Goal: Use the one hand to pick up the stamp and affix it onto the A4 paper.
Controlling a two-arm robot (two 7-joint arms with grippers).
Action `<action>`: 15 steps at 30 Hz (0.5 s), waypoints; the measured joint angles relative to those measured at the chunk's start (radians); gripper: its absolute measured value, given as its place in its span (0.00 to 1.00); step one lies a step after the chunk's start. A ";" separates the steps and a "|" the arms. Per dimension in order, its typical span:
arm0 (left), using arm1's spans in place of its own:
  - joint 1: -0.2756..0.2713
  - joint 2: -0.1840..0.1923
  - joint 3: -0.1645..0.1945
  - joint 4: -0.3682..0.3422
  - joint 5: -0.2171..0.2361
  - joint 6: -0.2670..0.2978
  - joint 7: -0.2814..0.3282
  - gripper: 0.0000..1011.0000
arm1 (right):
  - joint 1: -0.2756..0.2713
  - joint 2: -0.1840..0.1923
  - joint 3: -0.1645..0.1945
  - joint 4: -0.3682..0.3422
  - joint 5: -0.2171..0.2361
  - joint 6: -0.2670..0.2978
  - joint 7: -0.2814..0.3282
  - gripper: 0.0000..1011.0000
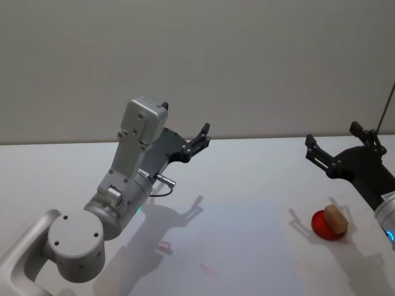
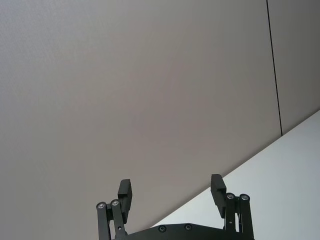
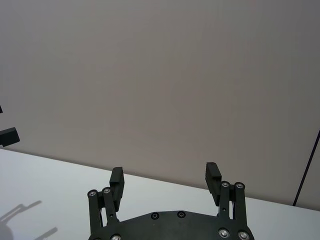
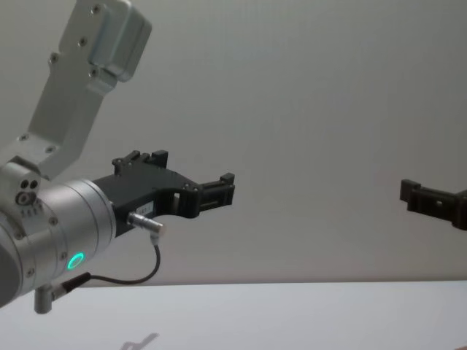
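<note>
Stamp (image 1: 336,217) on its red pad (image 1: 320,227), right gripper (image 1: 333,137) nearest
The stamp rests near the worktop's (image 1: 247,203) right edge, and its long axis seems to slant far-left to near-right. The right gripper hangs raised just beyond it with fingers wide. The left gripper (image 2: 170,186), also wide, hangs well apart over the left side.

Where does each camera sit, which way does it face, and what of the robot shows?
Left wrist: behind the open left tool, faces wall and table edge.
Right wrist: behind the open right tool, faces wall across table.
Head: high, looks down at table, stamp on red pad; left arm, right arm.
Chest: low, looks level at wall; left arm, right tool's tip.
Shared: head and chest show both tools.
</note>
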 joint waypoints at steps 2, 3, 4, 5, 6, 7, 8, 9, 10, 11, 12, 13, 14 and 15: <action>0.000 0.000 0.000 0.000 0.000 0.000 0.000 0.99 | 0.000 0.002 0.002 0.000 0.000 -0.003 0.001 0.99; 0.000 0.000 0.000 0.000 0.000 0.000 0.000 0.99 | -0.001 0.003 0.003 0.000 0.000 -0.003 0.002 0.99; 0.000 0.000 0.000 0.000 0.000 0.000 0.000 0.99 | -0.001 0.004 0.003 -0.001 0.000 -0.003 0.002 0.99; 0.000 0.000 0.000 0.000 0.000 0.000 0.000 0.99 | -0.002 0.006 0.006 -0.003 0.000 -0.003 0.002 0.99; 0.000 0.000 0.000 0.000 0.000 0.000 0.000 0.99 | -0.003 0.008 0.007 -0.004 0.000 -0.003 0.002 0.99; 0.000 0.000 0.000 0.000 0.000 0.000 0.000 0.99 | -0.004 0.009 0.008 -0.005 0.001 -0.003 0.002 0.99; 0.000 0.000 0.000 0.000 0.000 0.000 0.000 0.99 | -0.006 0.012 0.010 -0.008 0.003 0.000 0.003 0.99; 0.000 0.000 0.000 0.000 0.000 0.000 0.000 0.99 | -0.008 0.014 0.011 -0.010 0.004 0.002 0.003 0.99; 0.000 0.000 0.000 0.000 0.000 0.000 0.000 0.99 | -0.009 0.016 0.013 -0.012 0.005 0.004 0.003 0.99; 0.000 0.000 0.000 0.000 0.000 0.000 0.000 0.99 | -0.012 0.019 0.015 -0.015 0.007 0.006 0.002 0.99; 0.000 0.000 0.000 0.000 0.000 0.000 0.000 0.99 | -0.014 0.021 0.016 -0.017 0.009 0.009 0.002 0.99; 0.000 0.000 0.000 0.000 0.000 0.000 0.000 0.99 | -0.018 0.026 0.020 -0.023 0.013 0.015 0.002 0.99; 0.000 0.000 0.000 0.000 0.000 0.000 0.000 0.99 | -0.023 0.032 0.023 -0.028 0.018 0.022 0.002 0.99; 0.000 0.000 0.000 0.000 0.000 0.000 0.000 0.99 | -0.027 0.036 0.026 -0.032 0.021 0.027 0.002 0.99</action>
